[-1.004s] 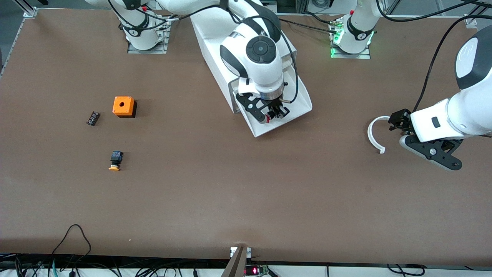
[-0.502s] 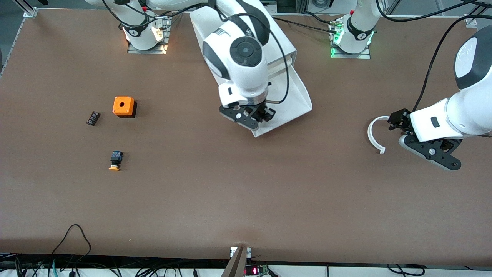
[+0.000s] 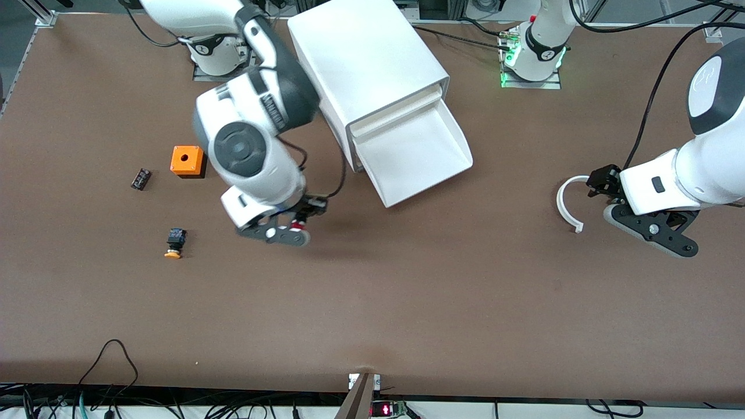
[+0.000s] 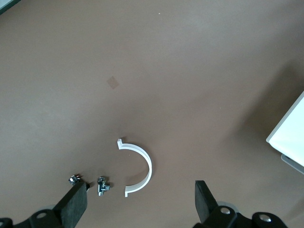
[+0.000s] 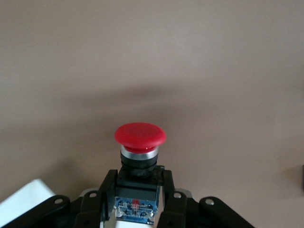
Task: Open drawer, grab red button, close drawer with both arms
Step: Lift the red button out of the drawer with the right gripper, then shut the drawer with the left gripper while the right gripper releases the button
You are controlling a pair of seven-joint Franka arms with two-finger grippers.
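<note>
Front view
- Cabinet (image 3: 366,64): white box between the two arm bases, its front turned toward the camera.
- Drawer (image 3: 416,154): pulled out as a shallow white tray; the part in sight holds nothing.
- Right gripper (image 3: 300,223): up over bare table, between the drawer front and the orange-capped button; jaws pinched on the button.
- Button (image 3: 300,224): red cap just visible between the fingers, out of the drawer, off the table.
- Orange-capped button (image 3: 173,243): lies on the table toward the right arm's end, nearer the camera than the orange box.
- Orange box (image 3: 187,160): hole on top; small black part (image 3: 140,178) beside it.
- Left gripper (image 3: 602,181): waits high at the left arm's end, beside the white curved strip (image 3: 566,203).

Left wrist view
- Left gripper (image 4: 141,204): jaws spread wide, nothing between them.
- White curved strip (image 4: 142,166): flat on the table under the gap, touching neither finger.
- Small metal fittings (image 4: 102,185): two, beside the strip.
- Drawer corner (image 4: 289,135): white edge at the frame's side.

Right wrist view
- Right gripper (image 5: 137,199): both fingers pressed against the black body.
- Button (image 5: 139,145): red mushroom cap pointing away from the wrist, silver collar below it, bare table underneath.
</note>
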